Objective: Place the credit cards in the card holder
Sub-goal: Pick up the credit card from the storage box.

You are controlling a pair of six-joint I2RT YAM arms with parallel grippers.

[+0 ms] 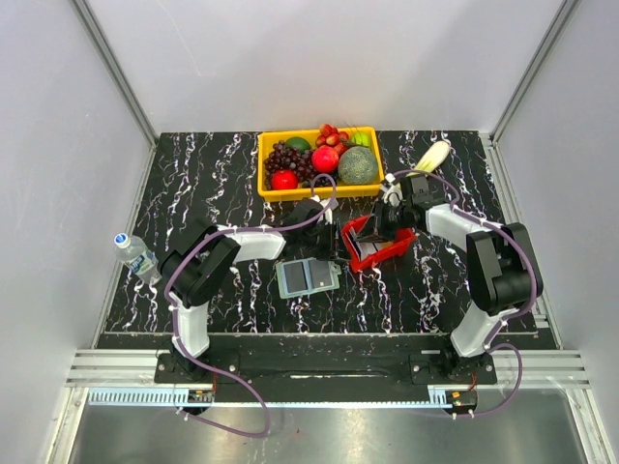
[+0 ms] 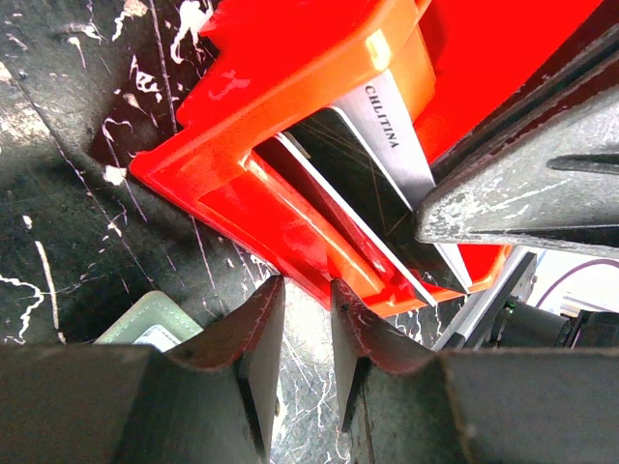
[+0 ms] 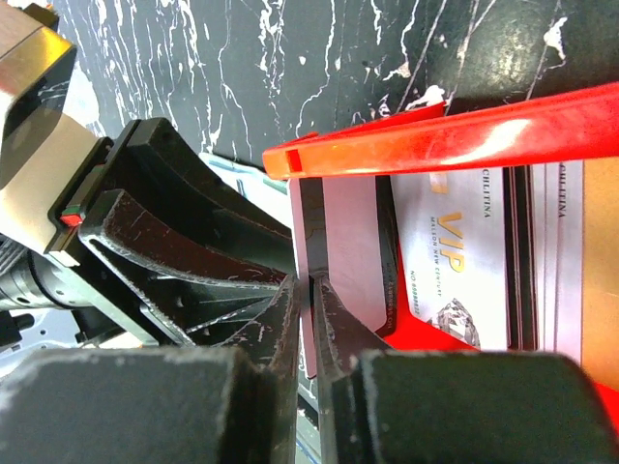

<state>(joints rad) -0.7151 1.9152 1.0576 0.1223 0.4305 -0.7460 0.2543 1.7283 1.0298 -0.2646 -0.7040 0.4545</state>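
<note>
Red basket [image 3: 503, 130]; VIP print on credit cards [image 3: 455, 251]; right wrist only

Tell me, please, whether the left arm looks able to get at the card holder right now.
Probably yes. The card holder lies open with nothing over it, just on the near side of the left hand, which hovers by the red basket; the right hand pinches a dark card inside that basket.

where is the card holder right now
In the top view the card holder lies open mid-table, just left of the red basket, in front of the yellow fruit tray.
</note>
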